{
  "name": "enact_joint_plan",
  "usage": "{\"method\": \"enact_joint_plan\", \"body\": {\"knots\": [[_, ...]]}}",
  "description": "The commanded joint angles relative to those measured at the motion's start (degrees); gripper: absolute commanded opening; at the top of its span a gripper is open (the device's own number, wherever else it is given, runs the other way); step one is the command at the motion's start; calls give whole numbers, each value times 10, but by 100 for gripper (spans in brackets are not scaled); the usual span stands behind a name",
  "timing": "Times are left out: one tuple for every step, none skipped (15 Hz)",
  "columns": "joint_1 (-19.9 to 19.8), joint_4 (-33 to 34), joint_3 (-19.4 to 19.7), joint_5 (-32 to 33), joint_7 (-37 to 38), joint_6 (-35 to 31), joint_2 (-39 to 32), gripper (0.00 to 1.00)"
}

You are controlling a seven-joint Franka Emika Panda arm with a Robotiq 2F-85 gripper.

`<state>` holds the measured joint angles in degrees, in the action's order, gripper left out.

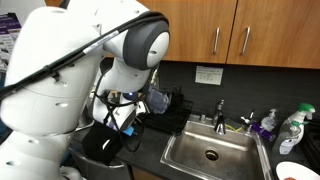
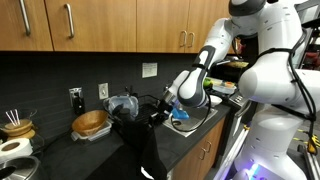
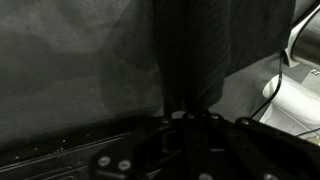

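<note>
- Wooden bowl (image 2: 90,123) stands at the left of the worktop (image 2: 60,150), close to the dark wall. Its contents cannot be made out.
- Right of the bowl, a dark cloth (image 2: 140,150) hangs over the worktop's front edge. It blends into the dark surface, so its outline is uncertain.
- At the upper part of the cloth, the claw (image 2: 157,116) is clenched on the fabric.
- In the wrist view the cloth (image 3: 190,60) takes up the upper middle and right of the frame. It is pinched in the claw (image 3: 190,113), and the fingertips are lost in shadow.
- In an exterior view the robot arm (image 1: 60,70) blocks most of the claw and cloth.
- Further right lies the steel sink (image 1: 210,150).
</note>
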<state>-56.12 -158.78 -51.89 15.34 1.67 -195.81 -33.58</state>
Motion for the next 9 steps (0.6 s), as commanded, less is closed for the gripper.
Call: {"method": "enact_joint_plan", "body": {"knots": [[2, -5, 3, 27, -2, -39, -10, 1], [13, -2, 7, 31, -4, -47, -7, 1], [-24, 0, -23, 54, 6, -22, 1, 1], [-36, -7, -33, 67, 7, -23, 2, 1], [-45, -6, -40, 76, 8, -22, 0, 1], [-52, -5, -45, 85, 5, -22, -3, 1], [-59, -7, -51, 90, 6, -22, -2, 1], [-64, -6, -54, 94, 5, -21, -4, 1], [-66, -7, -54, 95, 4, -21, -6, 1]]}}
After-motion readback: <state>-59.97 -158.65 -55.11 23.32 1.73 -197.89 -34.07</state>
